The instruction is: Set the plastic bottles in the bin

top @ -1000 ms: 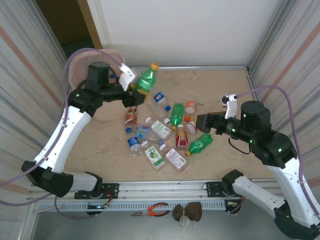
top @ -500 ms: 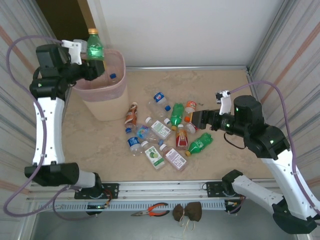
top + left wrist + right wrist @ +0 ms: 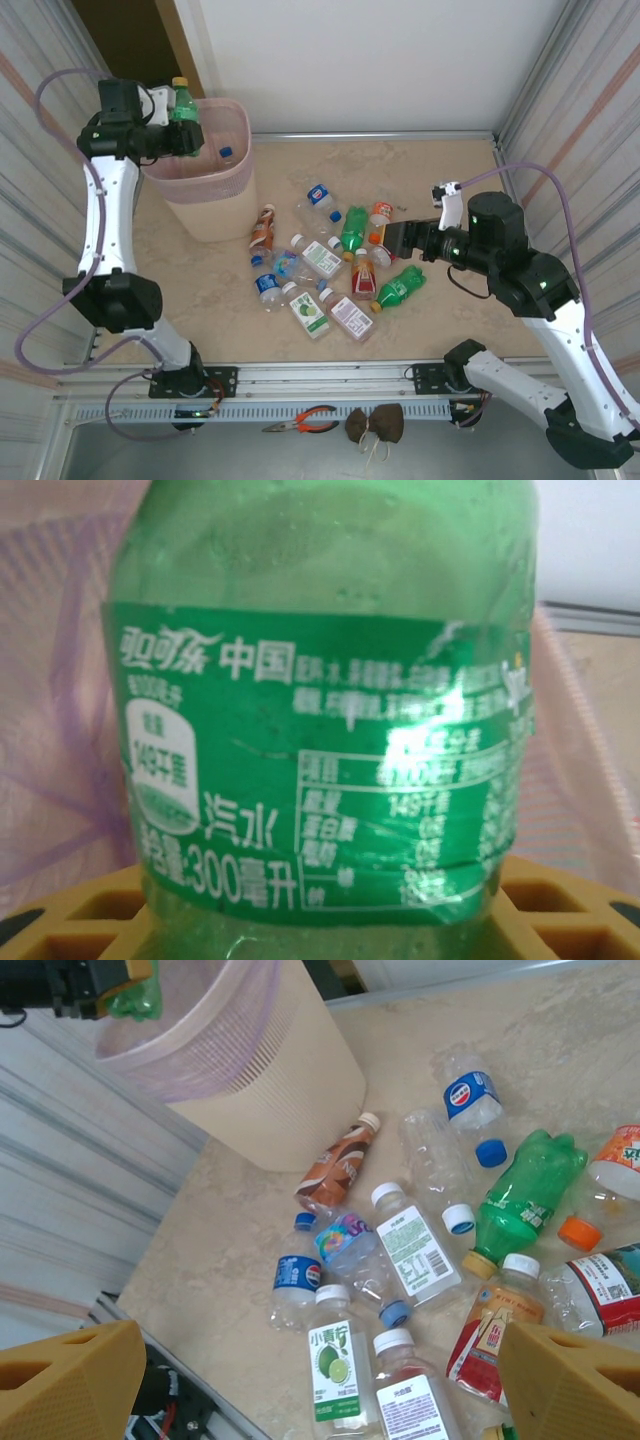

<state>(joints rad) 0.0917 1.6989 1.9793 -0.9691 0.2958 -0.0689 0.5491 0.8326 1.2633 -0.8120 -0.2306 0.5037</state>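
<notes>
Top external view: a small green plastic bottle (image 3: 183, 105) is held upright above the left rim of the tall pale pink mesh bin (image 3: 215, 205), clamped in the left pincer (image 3: 182, 130). The dropping step is judged to be in hand. Next, the jaws must be released once the bottle is fully over the opening. The right pincer (image 3: 396, 243) is spread apart above the loose plastic bottles (image 3: 330, 265) scattered on the beige bench (image 3: 450, 180).

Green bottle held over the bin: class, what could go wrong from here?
1. The left gripper holds the green bottle close to the rim of the bin, not over its middle; released there, it might strike the rim and fall outside.
2. The open right gripper hovers by crowded bottles; closing on one could roll its neighbours.
</notes>
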